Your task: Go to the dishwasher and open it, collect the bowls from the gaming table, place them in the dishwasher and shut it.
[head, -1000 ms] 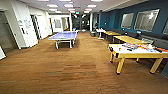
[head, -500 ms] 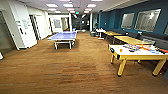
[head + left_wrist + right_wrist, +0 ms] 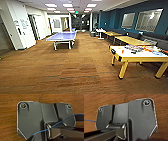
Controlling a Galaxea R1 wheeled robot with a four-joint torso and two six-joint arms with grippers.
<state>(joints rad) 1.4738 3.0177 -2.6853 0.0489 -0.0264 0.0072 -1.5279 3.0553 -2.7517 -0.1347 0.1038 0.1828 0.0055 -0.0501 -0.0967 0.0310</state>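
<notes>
While the robot faces down a long room, the brown wood-look floor [image 3: 75,72] takes up most of the head view, running from the near edge to the far doorways. On the left there's a white wall [image 3: 20,27] with dark doorways set in it. On the right is a deep teal wall [image 3: 112,20] with two big pale windows [image 3: 148,20]. Overhead, rows of bright ceiling lights [image 3: 68,5] lead to the back.

Out in the middle stands a blue ping-pong table [image 3: 62,36], well apart from everything else. Along the teal wall is a line of yellow-topped tables [image 3: 130,40].

Nearest on the right is a table on yellow legs [image 3: 140,59] with a pale top. It may be the gaming table, but I cannot tell for sure. Small coloured items [image 3: 140,48] lie across its top toward the far edge, too blurred to name. A dark patch sits at its near left corner.

At the wrists, each camera looks past a dark plate [image 3: 30,119] [image 3: 141,119] at that same wooden floor. A thin blue cable [image 3: 62,120] crosses the left plate. Left gripper and right gripper: spread or pressed together, I cannot tell.
</notes>
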